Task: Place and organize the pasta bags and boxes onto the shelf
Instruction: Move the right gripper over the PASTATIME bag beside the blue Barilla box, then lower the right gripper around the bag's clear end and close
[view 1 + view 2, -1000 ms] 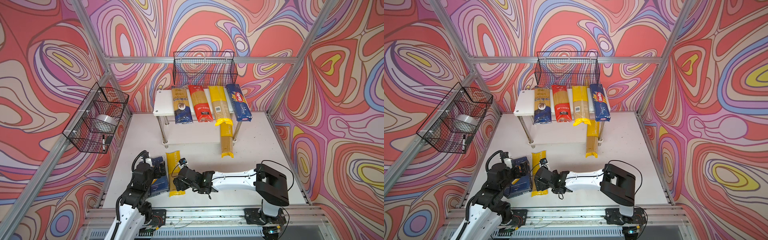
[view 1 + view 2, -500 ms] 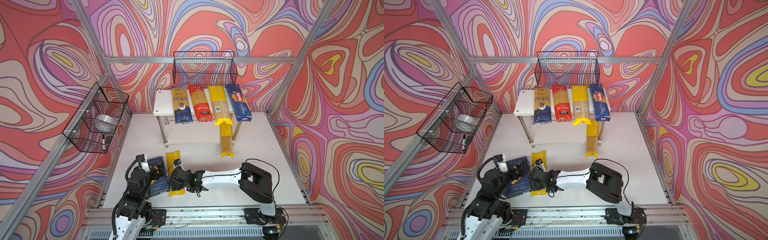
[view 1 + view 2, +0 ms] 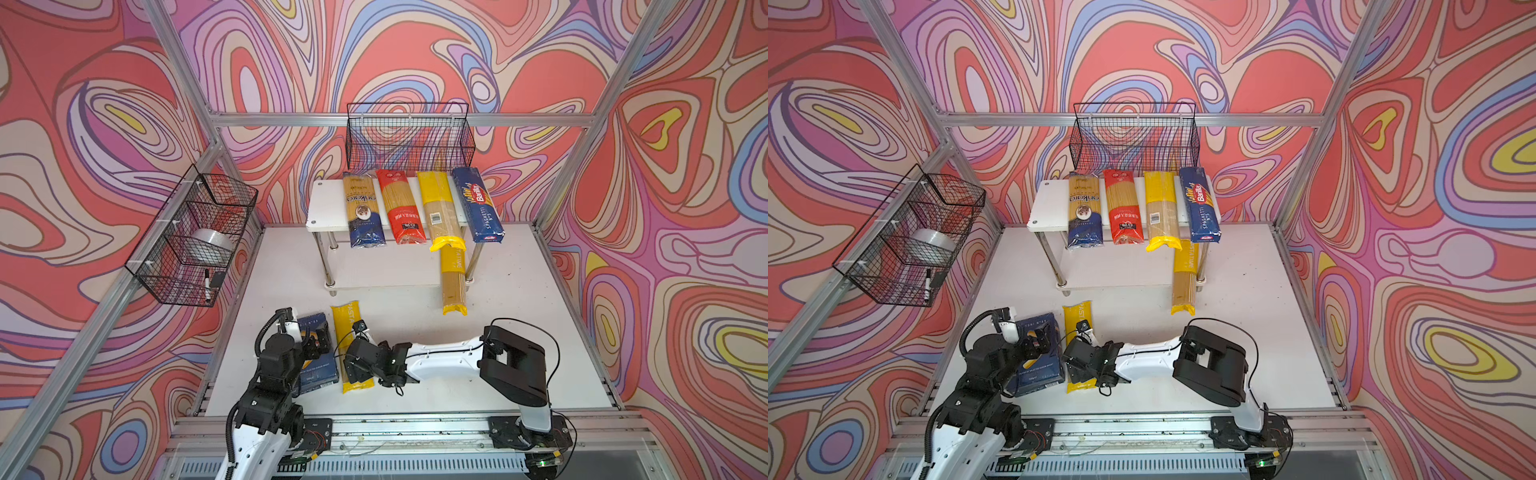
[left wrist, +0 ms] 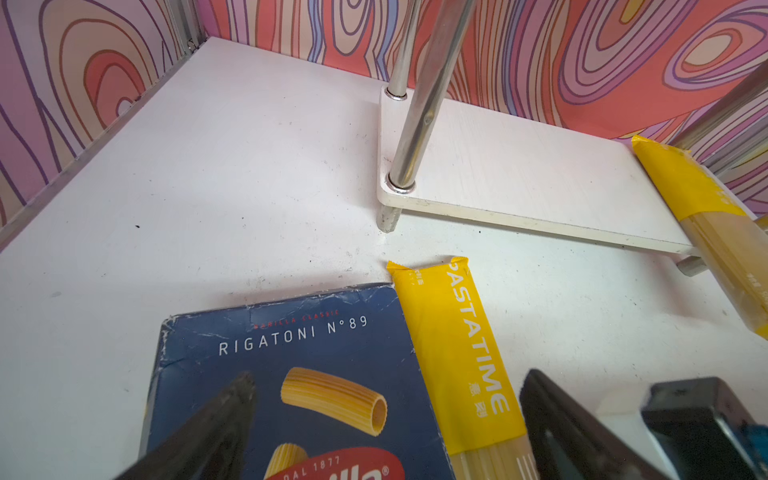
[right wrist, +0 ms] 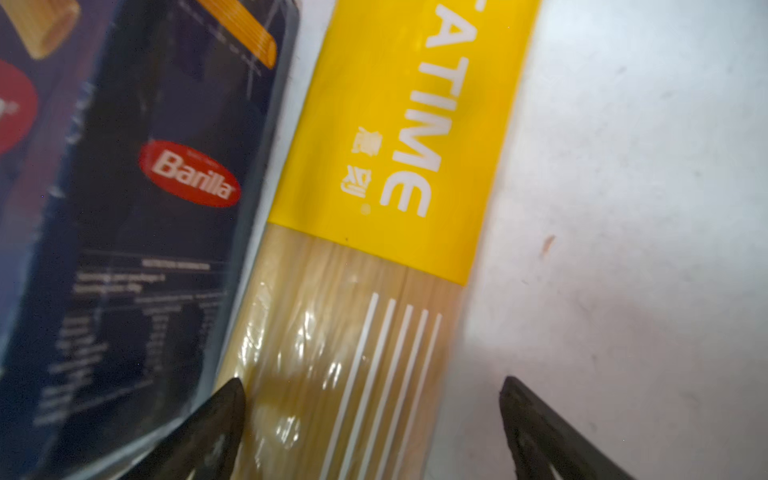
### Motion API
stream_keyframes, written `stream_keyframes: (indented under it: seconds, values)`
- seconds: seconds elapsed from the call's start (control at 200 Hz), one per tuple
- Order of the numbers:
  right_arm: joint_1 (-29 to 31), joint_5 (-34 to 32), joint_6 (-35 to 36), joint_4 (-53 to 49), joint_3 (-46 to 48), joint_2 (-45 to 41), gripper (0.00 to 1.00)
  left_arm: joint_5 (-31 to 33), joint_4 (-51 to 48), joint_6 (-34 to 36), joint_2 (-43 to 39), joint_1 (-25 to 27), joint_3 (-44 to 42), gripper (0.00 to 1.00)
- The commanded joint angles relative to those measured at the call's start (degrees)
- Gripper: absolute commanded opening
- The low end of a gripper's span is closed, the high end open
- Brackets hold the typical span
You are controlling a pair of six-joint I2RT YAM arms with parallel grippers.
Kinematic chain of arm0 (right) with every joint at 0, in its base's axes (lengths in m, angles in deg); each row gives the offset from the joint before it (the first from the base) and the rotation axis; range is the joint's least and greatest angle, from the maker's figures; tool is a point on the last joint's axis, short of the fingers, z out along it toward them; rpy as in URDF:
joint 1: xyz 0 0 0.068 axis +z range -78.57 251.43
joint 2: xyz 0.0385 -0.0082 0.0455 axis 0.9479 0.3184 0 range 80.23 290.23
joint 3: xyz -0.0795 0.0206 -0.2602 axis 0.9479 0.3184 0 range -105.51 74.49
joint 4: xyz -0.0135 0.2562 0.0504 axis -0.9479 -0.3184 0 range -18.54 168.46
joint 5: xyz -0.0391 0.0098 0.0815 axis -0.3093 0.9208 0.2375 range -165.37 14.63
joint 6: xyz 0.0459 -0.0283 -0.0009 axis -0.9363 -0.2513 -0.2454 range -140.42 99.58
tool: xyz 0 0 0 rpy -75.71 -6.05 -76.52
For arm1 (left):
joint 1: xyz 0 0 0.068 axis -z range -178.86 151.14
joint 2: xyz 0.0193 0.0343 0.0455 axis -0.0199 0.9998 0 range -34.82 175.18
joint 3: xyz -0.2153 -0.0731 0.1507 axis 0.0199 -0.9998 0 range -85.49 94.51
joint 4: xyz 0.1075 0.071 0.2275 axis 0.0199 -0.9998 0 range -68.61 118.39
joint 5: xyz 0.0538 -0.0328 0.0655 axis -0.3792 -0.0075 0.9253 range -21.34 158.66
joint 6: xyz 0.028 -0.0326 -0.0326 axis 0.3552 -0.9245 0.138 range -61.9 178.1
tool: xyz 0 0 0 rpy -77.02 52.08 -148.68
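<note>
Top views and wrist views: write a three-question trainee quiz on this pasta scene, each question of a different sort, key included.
1. True or false: the Rigatoni box lies on the shelf.
2. The right gripper, jaws open, straddles: A) a red-ended bag, B) the PASTATIME bag beside the Rigatoni box, C) a Spaghetti box?
3. How many packages lie on the shelf's top board?
Key: 1 false, it lies on the table; 2 B; 3 four.

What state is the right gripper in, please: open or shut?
Open: in the right wrist view the right gripper stands with jaws wide apart, straddling the yellow bag, with a gap beside the bag.
</note>
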Motion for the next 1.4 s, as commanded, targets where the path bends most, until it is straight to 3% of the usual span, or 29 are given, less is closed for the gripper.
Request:
stream_keyframes:
  seconds: [0.0,0.285,0.376,0.501,0.661,1.397]
  values:
    - [-1.6,0.1,0.4,-3.4,5.4,-3.0,0.98,-0.3,0.2,0.4,-0.2,-0.3,-0.3,1.00]
    - [-2.9,4.7,9.1,1.9,13.3,-14.8,0.98,-1.0,0.6,0.6,0.6,-0.2,-0.2,1.00]
    - [-2.9,9.5,14.7,2.9,11.6,-13.9,0.98,-0.8,0.5,0.6,0.6,-0.3,-0.2,1.00]
    - [-2.8,9.4,16.9,-1.4,6.5,-8.8,0.98,-0.9,0.5,0.6,0.4,-0.2,-0.2,1.00]
    - [-2.8,5.0,16.8,-3.1,4.6,-7.0,0.98,-0.3,0.3,0.4,0.0,-0.3,-0.3,1.00]
    - [-2.8,10.0,16.4,-4.0,2.6,0.2,0.98,-0.3,0.5,0.4,0.9,-0.3,0.0,1.00]
